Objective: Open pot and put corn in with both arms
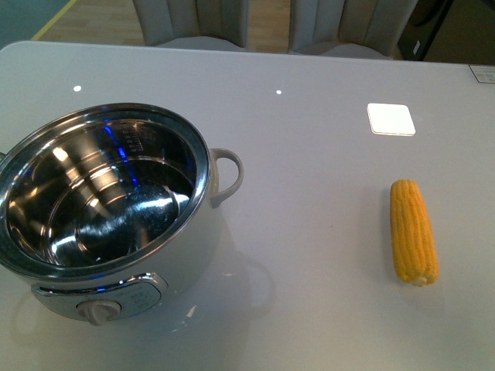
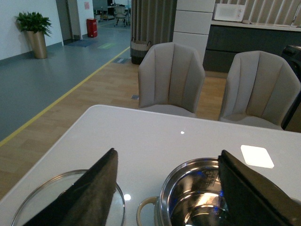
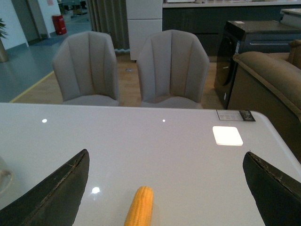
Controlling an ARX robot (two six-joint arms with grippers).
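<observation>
The white pot [image 1: 186, 267] stands at the front left of the table with no lid on it; its steel inside is empty. A glass lid [image 2: 56, 197] lies on the table beside the pot [image 2: 197, 197] in the left wrist view. The yellow corn [image 1: 413, 232] lies on the table at the right, well apart from the pot. Neither arm shows in the front view. My left gripper [image 2: 167, 160] is open above the pot and the lid. My right gripper [image 3: 167, 160] is open and empty, with the corn [image 3: 139, 206] lying between its jaws on the table below.
The white table [image 1: 309, 139] has a bright square reflection [image 1: 390, 118] at the back right. Two grey chairs [image 3: 129, 68] stand behind the far edge. A brown sofa [image 3: 270, 77] and a dark cabinet stand off to the right.
</observation>
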